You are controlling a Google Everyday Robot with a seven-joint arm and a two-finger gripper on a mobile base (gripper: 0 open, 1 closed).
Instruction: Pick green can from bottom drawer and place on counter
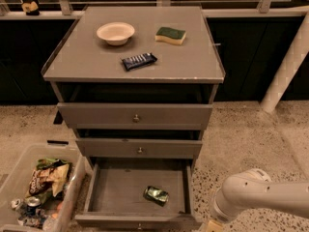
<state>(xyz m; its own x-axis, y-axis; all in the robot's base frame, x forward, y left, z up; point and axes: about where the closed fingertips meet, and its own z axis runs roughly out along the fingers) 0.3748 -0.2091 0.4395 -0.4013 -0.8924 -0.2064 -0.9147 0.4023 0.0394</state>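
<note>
The green can (156,195) lies on its side on the dark floor of the open bottom drawer (104,192), right of the middle and near the front. The counter (91,57) is the grey cabinet top above the drawers. My white arm (256,195) comes in from the right edge, low beside the drawer's right side. Its end drops below the bottom edge of the picture, so my gripper is out of view there, right of the drawer's front corner. Nothing shows it holding anything.
On the counter stand a cream bowl (115,33), a green-and-yellow sponge (170,35) and a dark blue snack bar (139,60). The two upper drawers are shut. A clear bin (36,192) of wrappers and cans sits on the floor at the left. A white post (287,66) leans at the right.
</note>
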